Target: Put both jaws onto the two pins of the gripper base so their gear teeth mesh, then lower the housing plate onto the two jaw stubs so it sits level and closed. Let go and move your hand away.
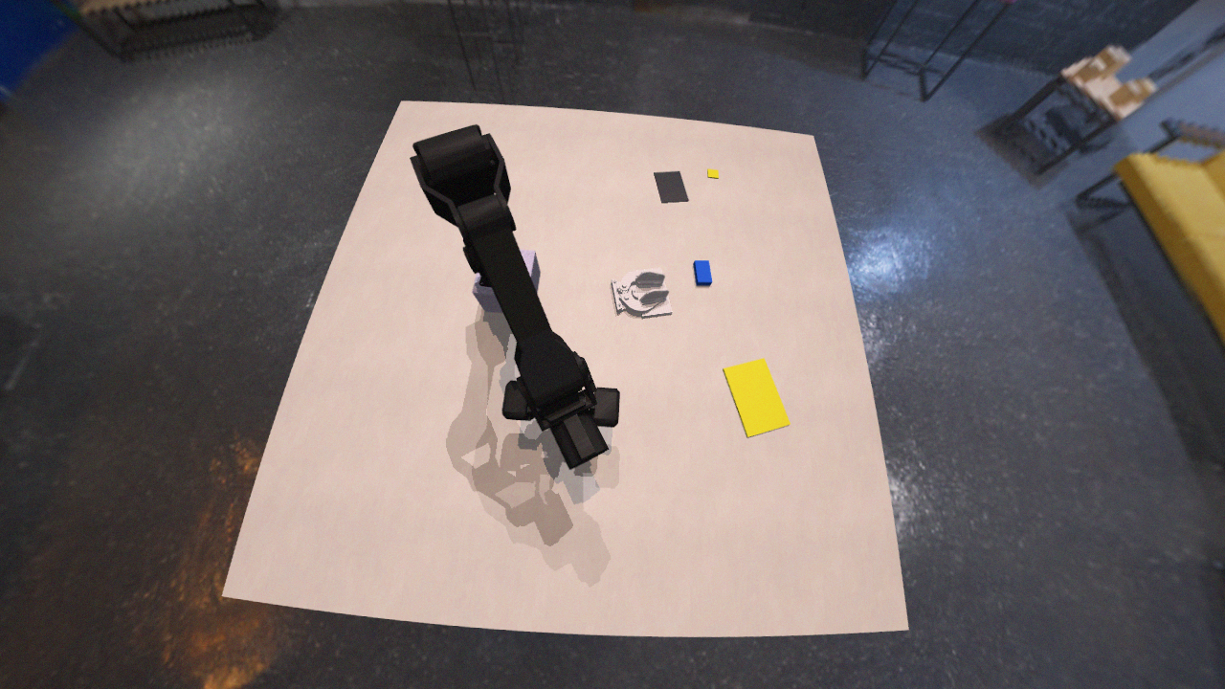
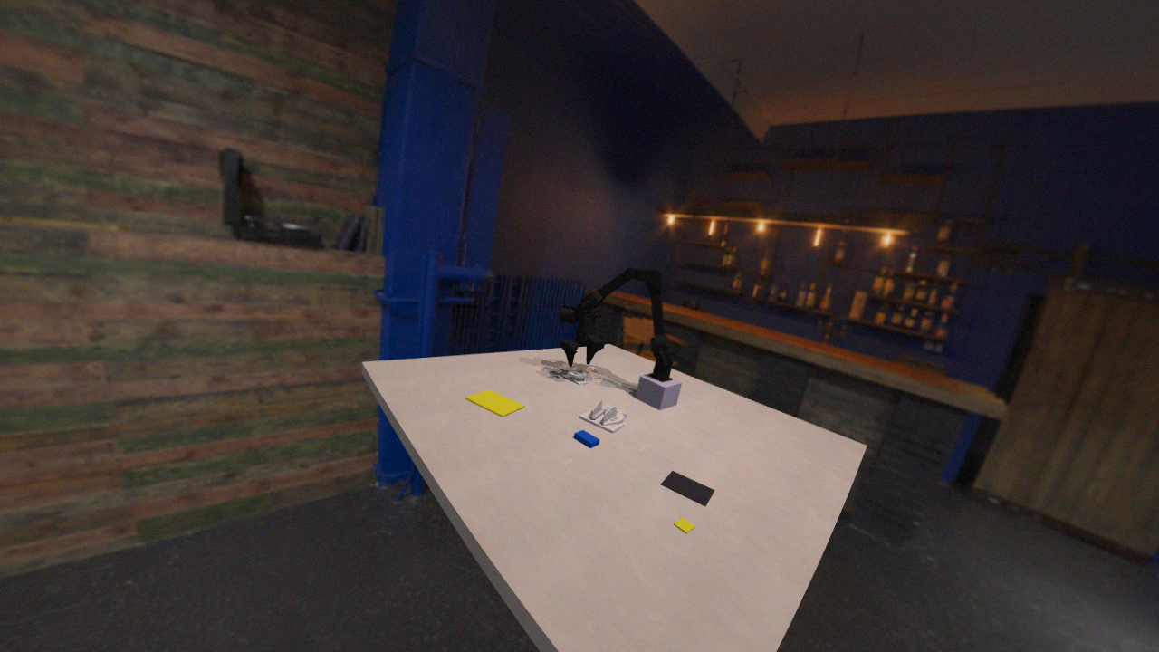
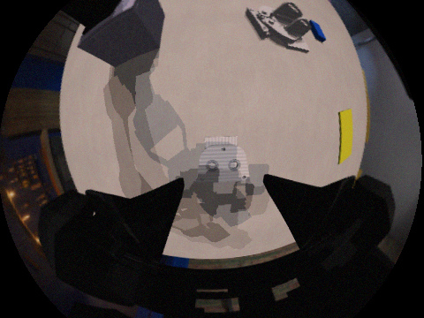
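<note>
Above the housing plate (image 3: 223, 155), fingers wide apart.

The two black fingers are standing wide apart, leaving a big gap over the pale plate (image 2: 577, 378) (image 3: 223, 160) — nothing is filling it. The purple block (image 1: 531, 270) (image 2: 657, 391) (image 3: 128, 35) and the white jaw pile (image 1: 637, 295) (image 2: 604, 417) (image 3: 278, 26) are standing off to the side.

- One table (image 1: 343, 531) (image 2: 567, 527) (image 3: 265, 88) stood there.
- One arm (image 1: 512, 282) (image 2: 656, 316) rose from one pale block (image 1: 530, 265) (image 2: 657, 392) (image 3: 128, 37).
- Two yellow sheets, one large (image 1: 755, 398) (image 2: 494, 403) (image 3: 345, 137), one small (image 1: 712, 173) (image 2: 684, 525), lay apart.
- One black sheet (image 1: 670, 187) (image 2: 687, 488) lay near the small one.
- One blue block (image 1: 702, 273) (image 2: 587, 438) (image 3: 317, 31) was visible.
- One base (image 1: 657, 314) (image 2: 611, 427) (image 3: 261, 28) bore two jaws.
- One plate (image 2: 577, 378) (image 3: 223, 155) showed two rings.
</note>
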